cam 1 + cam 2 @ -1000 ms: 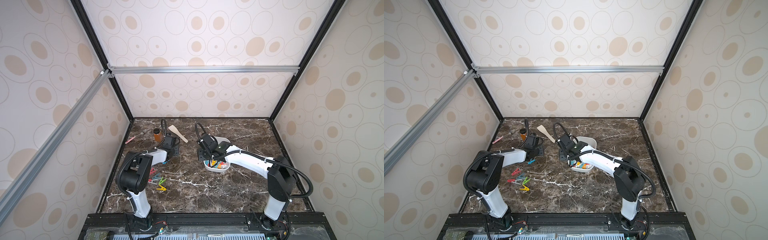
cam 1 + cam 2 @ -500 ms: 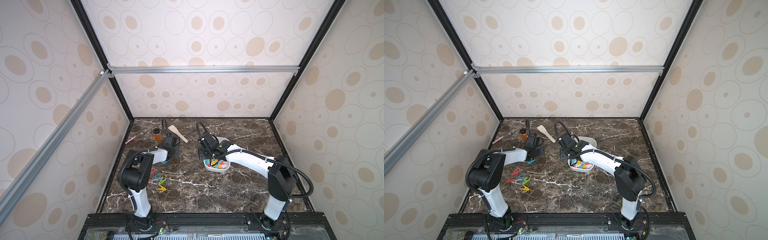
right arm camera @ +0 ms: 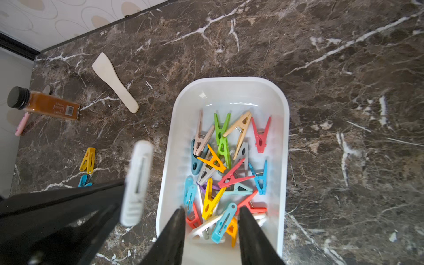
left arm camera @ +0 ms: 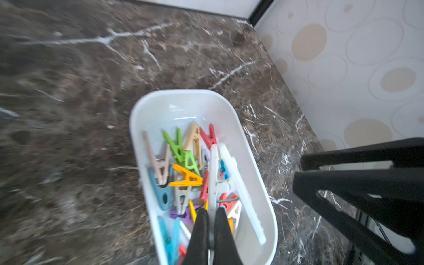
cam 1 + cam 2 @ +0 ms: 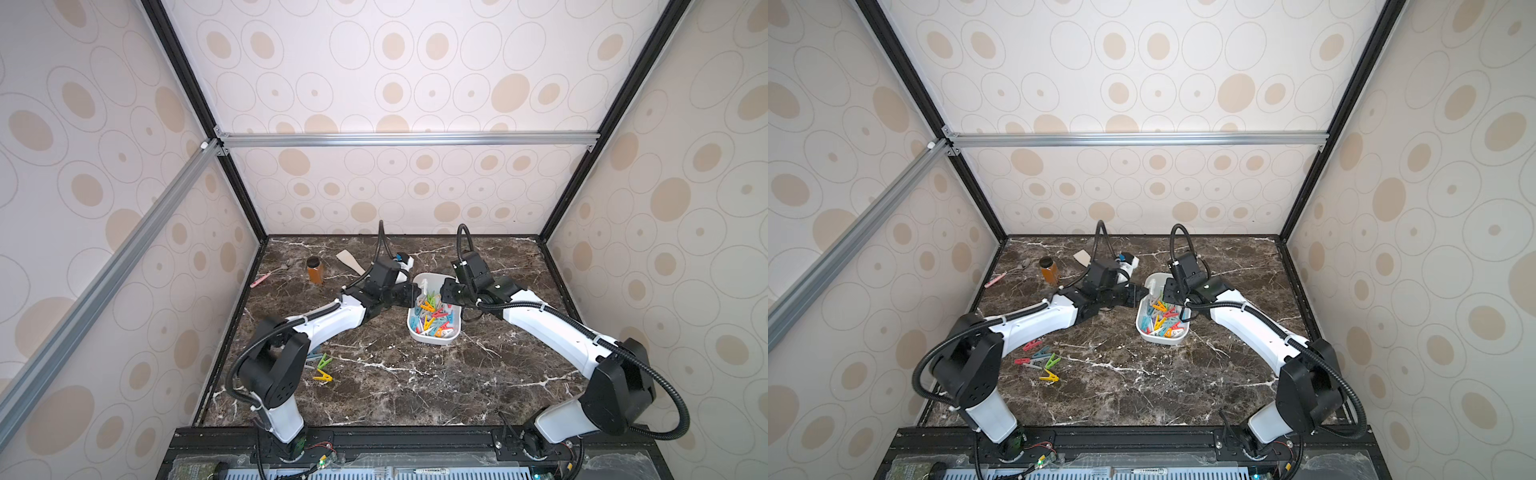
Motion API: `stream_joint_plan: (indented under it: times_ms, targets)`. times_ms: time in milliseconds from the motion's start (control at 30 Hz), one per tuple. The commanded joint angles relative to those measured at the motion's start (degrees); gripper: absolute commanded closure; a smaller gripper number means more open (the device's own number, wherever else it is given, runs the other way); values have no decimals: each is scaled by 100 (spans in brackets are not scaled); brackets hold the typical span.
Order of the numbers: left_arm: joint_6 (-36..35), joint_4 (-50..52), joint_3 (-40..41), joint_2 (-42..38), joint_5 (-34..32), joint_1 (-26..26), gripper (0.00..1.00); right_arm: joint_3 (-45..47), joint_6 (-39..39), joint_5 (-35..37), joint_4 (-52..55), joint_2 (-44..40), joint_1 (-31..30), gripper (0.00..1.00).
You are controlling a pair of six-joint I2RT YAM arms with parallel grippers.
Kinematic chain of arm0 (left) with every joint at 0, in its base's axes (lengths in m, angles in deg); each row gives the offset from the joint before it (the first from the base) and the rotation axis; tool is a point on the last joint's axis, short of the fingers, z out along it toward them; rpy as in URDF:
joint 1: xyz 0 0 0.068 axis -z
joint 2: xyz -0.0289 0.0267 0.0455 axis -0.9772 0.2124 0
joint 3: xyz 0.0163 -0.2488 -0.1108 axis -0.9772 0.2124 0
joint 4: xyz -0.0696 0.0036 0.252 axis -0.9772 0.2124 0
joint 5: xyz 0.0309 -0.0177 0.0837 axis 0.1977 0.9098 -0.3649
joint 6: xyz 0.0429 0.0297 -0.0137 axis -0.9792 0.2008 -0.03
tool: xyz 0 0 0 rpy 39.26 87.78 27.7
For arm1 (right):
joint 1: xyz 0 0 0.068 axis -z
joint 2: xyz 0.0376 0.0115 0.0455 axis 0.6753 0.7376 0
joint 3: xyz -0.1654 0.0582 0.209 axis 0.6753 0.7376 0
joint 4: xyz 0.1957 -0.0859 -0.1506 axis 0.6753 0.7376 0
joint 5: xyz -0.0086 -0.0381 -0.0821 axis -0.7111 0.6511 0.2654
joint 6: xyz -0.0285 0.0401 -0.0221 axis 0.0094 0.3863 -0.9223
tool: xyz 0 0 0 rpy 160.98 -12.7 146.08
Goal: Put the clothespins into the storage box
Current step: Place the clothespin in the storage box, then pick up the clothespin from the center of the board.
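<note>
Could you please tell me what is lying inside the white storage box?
The storage box holds a loose heap of coloured clothespins; its far end is bare. The jaws of the right gripper hide pegs at the near end, and lower ones lie under the heap.

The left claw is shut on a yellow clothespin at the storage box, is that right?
Not yellow: the left wrist view shows the left claw shut on a white clothespin, at the storage box.
</note>
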Motion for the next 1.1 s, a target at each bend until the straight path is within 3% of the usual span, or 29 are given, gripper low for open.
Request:
stream_joint_plan:
  times_ms: [0,200,333,433,600,767,900,1067]
  targets:
    - [107,-44,-446,614,137,-1,100,117,112,9,112,-29,6,59]
    - [-288,224,-1097,1116,-416,-6,97,194,61,-122,33,28,-2,59]
    - [-426,176,-1189,1092,-655,-50,73,166,-14,-54,7,136,-145,59]
    - [-458,49,-962,802,-783,-172,60,-34,-145,190,105,316,-471,59]
    - [-534,113,-54,-285,-1299,-486,57,-395,-227,357,19,767,-1142,62]
    - [-359,373,1473,-1850,-2146,-1267,53,-1294,-326,195,27,1738,-1949,64]
    - [-372,540,2572,-2984,-2899,-1942,44,-2063,-263,-127,-128,2655,-2394,65]
    - [-189,940,3153,-3632,-3317,-2617,33,-3325,-254,-285,21,3840,-2646,67]
